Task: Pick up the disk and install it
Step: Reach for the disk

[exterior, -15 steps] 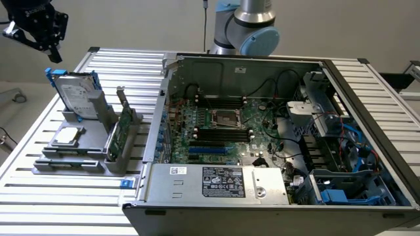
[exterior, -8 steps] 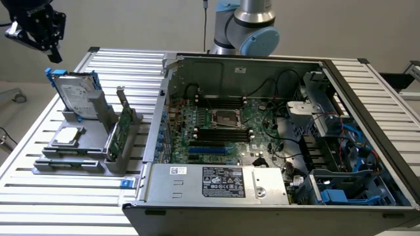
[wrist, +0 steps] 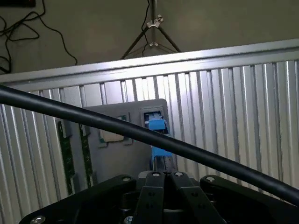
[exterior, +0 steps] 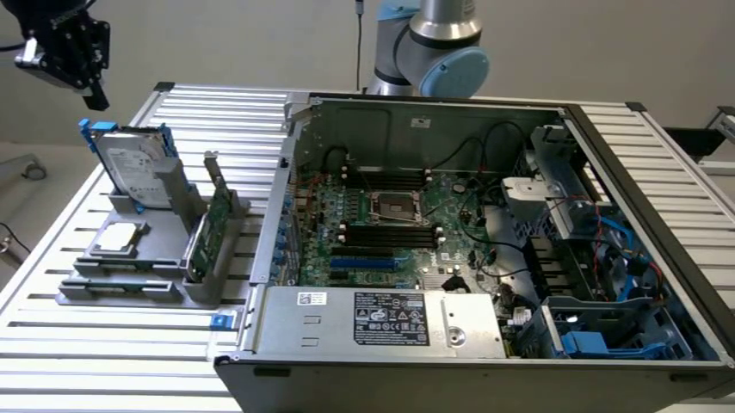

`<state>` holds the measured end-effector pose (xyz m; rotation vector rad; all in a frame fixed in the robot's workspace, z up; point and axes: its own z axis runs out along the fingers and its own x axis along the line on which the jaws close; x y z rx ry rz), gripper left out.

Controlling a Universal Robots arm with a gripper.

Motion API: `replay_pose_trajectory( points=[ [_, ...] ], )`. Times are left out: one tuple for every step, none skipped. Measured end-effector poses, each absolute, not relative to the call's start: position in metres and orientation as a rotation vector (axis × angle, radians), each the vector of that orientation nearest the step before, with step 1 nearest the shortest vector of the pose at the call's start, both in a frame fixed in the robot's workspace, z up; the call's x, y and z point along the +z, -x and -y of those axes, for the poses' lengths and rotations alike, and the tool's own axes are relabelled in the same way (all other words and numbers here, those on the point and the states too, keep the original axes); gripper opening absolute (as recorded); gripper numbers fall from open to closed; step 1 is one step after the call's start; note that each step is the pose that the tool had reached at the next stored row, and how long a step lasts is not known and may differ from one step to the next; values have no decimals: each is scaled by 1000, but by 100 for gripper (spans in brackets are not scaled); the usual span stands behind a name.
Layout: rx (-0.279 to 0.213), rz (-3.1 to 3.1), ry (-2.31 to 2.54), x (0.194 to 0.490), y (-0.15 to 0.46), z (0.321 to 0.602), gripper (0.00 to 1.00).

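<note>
Closest to the exterior camera is the power supply, sitting at 6 o'clock inside the open computer case. The motherboard is behind it, and there's a bay with blue plastic parts at about 4 o'clock.

Your gripper is way up at 10 o'clock in that view, hanging in open air with nothing in it. On the wrist cam the fingers are pressed together, so it's fully closed and empty. A black cable sags across in front of them.

The disk hasn't been picked up. It stands on edge, leaning a little, in the grey holder on the slatted table, at about 5 o'clock below the gripper with a clear gap between them. Its top edge is free, and the blue carrier corners poke up on both sides.

At 3 o'clock from the disk the green card stands upright in its own slot, close by but not touching. The small silver chip lies flat at the disk's 6 o'clock. The case wall rises just past the card, so that side is tight. At 9 o'clock of the holder you've got bare slats out to the table edge.
</note>
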<state>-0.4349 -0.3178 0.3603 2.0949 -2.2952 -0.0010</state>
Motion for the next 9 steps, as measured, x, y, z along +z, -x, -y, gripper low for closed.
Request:
replay_pose_trajectory(
  points=[
    [-1, 2276, -2116, 360, 435, 318, 11],
    [0, 2257, -2136, 360, 435, 318, 11],
    [0, 2236, -2158, 360, 435, 318, 11],
    [0, 2217, -2178, 360, 435, 318, 11],
    [1, 2197, -2198, 360, 435, 318, 11],
    [1, 2177, -2218, 360, 435, 318, 11],
    [1, 2157, -2238, 360, 435, 318, 11],
    [2, 2137, -2257, 360, 435, 318, 11],
    [2, 2116, -2276, 360, 435, 318, 11]
  ],
)
